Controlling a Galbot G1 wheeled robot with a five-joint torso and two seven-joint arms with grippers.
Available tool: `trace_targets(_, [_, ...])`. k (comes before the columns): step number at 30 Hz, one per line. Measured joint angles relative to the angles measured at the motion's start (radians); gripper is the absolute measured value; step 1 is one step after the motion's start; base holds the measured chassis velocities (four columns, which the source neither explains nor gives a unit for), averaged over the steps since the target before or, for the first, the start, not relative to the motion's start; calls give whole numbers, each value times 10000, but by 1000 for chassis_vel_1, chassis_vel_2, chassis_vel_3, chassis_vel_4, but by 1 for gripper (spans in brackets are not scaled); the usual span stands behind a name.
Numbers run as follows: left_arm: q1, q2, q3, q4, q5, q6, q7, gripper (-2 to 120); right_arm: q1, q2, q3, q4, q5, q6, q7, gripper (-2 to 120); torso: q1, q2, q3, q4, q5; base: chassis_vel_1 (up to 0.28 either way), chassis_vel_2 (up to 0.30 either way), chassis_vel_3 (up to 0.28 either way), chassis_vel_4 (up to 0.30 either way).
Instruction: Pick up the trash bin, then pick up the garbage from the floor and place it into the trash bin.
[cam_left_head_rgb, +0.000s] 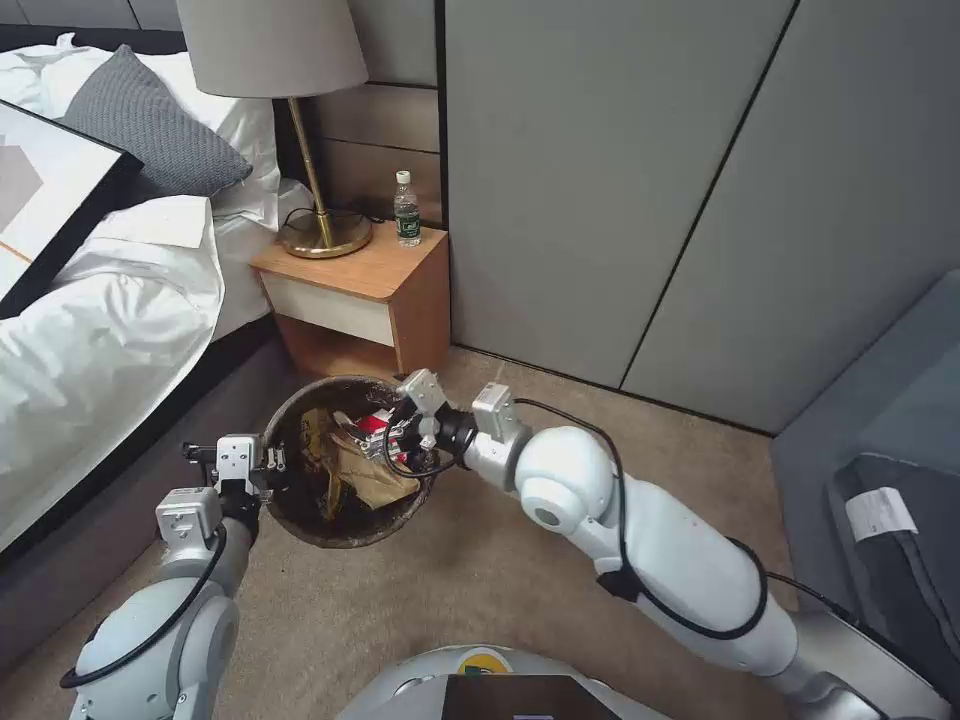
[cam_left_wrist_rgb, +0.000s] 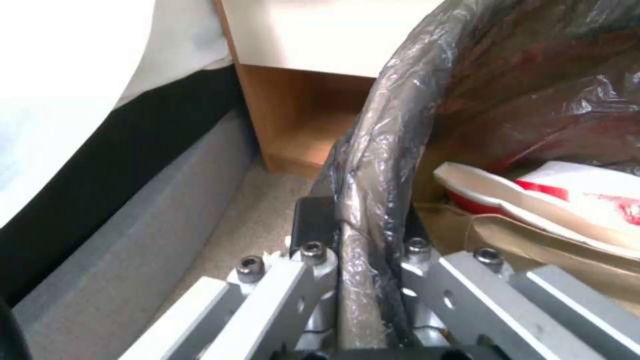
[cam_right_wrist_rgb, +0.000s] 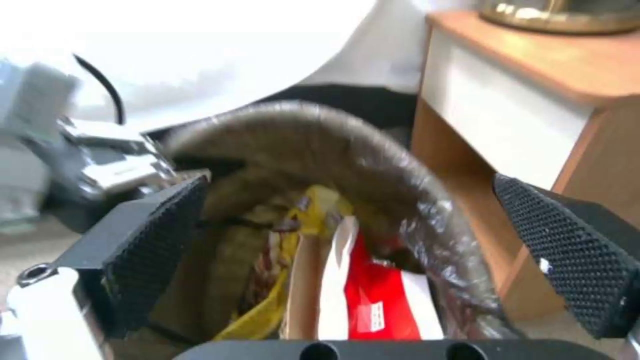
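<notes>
**Left claw clamped on the bin rim, right claw spread wide over the rubbish**

Left gripper (cam_left_wrist_rgb: 363, 250) is closed on the trash bin (cam_left_head_rgb: 300, 525), its fingers pinching the bag-covered rim from both sides on the bin's bed-facing side. Right gripper (cam_right_wrist_rgb: 347, 240) reaches over the opposite edge of the bin, its two black ribbed pads (cam_right_wrist_rgb: 157, 240) held far apart with nothing between them, poised just above the bin's contents.

Inside the bin lies the garbage (cam_left_head_rgb: 365, 470): a brown paper scrap, yellow wrappers (cam_right_wrist_rgb: 313, 215) and crushed red-and-white cup pieces (cam_right_wrist_rgb: 373, 295), lying well below the rim. A crinkled dark bag lines the bin and folds over its rim.

Beyond the bin stands a wooden nightstand (cam_left_head_rgb: 355, 290), carrying a brass-footed lamp (cam_left_head_rgb: 322, 235) and a clear green-labelled bottle (cam_left_head_rgb: 406, 210). A bed with white linen (cam_left_head_rgb: 100, 320) lies on the bin's left side.

The bin's base is hidden by its own rim, so whether it rests on the carpet cannot be told.
</notes>
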Motion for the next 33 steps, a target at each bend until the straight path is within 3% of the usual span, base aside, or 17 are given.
trace_targets(6, [-1, -15, -6, -1, 2, 0, 0, 4, -385, -489, 798, 696, 450, 191, -26, 100, 0, 0, 0, -1, 0, 0, 0, 0, 0])
trace_targets(11, [5, -17, -56, -9, -4, 0, 1, 4, -1114, -907, 1686, 1113, 572, 943, 144, 100, 0, 0, 0, 1, -1, 0, 0, 0, 0])
trace_targets(19, [43, 10, -151, -39, -89, 0, -1, 4, -3153, -831, 3484, 1126, -1043, 2408, 285, 100, 0, 0, 0, -2, 0, 0, 0, 0, 0])
trace_targets(23, [58, 17, -213, -40, -144, -1, 1, 4, -4657, -301, 4809, 1103, -2061, 3119, 176, 100, 0, 0, -1, 2, -2, 0, 0, 0, 0])
trace_targets(25, [60, 21, -220, -40, -150, -1, 2, 4, -4880, -182, 4983, 1098, -2198, 3233, 181, 100, 0, 0, -1, -1, -1, 0, 0, 0, 0])
trace_targets(33, [80, 41, -268, -40, -188, -18, 32, 4, -7251, 1554, 6644, 1013, -4421, 4701, 271, 100, 0, 0, -1, -1, -2, 0, 0, 0, 0])
